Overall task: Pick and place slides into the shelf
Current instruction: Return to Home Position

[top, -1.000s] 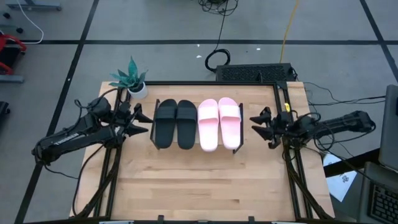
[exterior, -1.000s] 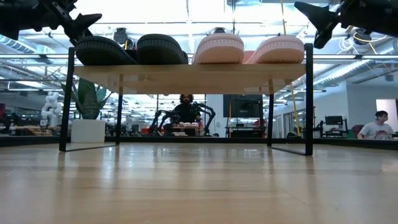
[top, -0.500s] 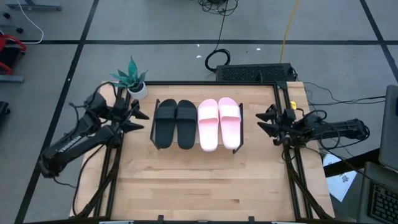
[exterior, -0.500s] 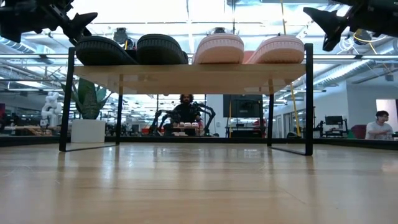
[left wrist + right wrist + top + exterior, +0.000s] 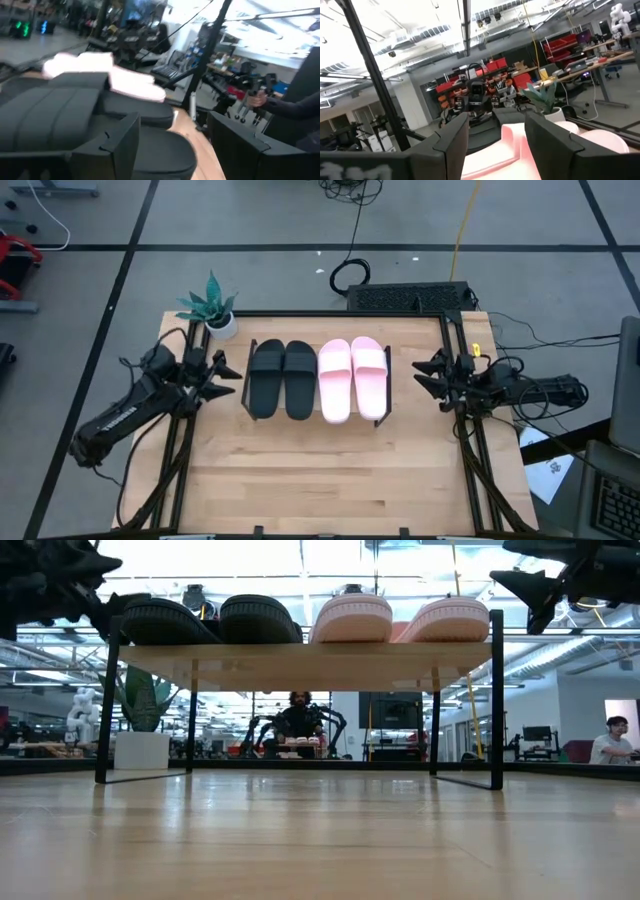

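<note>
Both pairs of slides lie side by side on the shelf [image 5: 316, 418] top board: the black pair [image 5: 282, 378] on the left, the pale pink pair [image 5: 353, 377] on the right. The low view shows them sole-down on the shelf board [image 5: 300, 652]. My left gripper [image 5: 228, 377] hovers open just left of the black slides, touching nothing. My right gripper [image 5: 420, 376] hovers open to the right of the pink slides, also free. The left wrist view shows the black slides [image 5: 65, 115] with pink slides [image 5: 100, 70] behind; the right wrist view shows the pink slides [image 5: 520, 145].
A small potted plant [image 5: 214, 308] stands at the table's far left corner. A black keyboard-like unit [image 5: 410, 297] sits past the far edge. Bare wooden tabletop [image 5: 320, 470] lies near of the shelf. People sit in the room behind [image 5: 295, 720].
The right gripper has drawn back toward the table's right edge, away from the pink slides. The left gripper has come down a little, its arm swinging round. The slides have stayed where they were.
</note>
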You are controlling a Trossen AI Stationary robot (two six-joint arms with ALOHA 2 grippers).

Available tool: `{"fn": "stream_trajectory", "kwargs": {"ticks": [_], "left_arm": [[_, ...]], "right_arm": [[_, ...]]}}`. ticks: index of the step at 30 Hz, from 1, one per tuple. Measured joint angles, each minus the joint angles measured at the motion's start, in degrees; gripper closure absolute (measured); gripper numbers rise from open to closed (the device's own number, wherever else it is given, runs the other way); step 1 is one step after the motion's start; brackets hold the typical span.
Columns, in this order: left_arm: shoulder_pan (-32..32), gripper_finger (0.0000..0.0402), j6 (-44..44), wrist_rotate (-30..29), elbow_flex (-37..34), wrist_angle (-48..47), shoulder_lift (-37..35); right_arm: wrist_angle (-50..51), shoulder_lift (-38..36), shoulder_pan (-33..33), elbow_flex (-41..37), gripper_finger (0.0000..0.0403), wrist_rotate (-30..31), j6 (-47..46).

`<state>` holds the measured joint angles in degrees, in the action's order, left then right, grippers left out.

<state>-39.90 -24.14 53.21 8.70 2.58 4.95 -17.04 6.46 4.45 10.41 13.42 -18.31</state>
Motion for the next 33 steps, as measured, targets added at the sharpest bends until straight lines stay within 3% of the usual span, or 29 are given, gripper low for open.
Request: {"fn": "stream_trajectory", "kwargs": {"ticks": [7,16,21,27,33], "left_arm": [[10.34,0.0172,1.75,-7.28,-1.93,0.76,-3.63],[25.06,0.0172,8.74,-24.33,-1.96,-3.41,-3.41],[31.11,0.0172,10.2,-33.52,-1.96,-10.04,-3.39],[33.71,0.0172,12.7,-33.9,-1.37,-9.91,-4.36],[34.53,0.0172,11.39,-32.2,1.53,-17.79,-4.74]], "right_arm": [[-0.14,2.63,0.0,0.0,0.022,0.18,-0.76],[0.52,5.48,0.02,0.0,0.022,0.4,0.5],[2.89,5.84,0.02,0.0,0.022,3.92,3.83],[4.15,5.42,0.02,0.0,0.022,3.01,4.23],[8.51,4.94,0.04,0.0,0.022,2.69,2.54]]}}
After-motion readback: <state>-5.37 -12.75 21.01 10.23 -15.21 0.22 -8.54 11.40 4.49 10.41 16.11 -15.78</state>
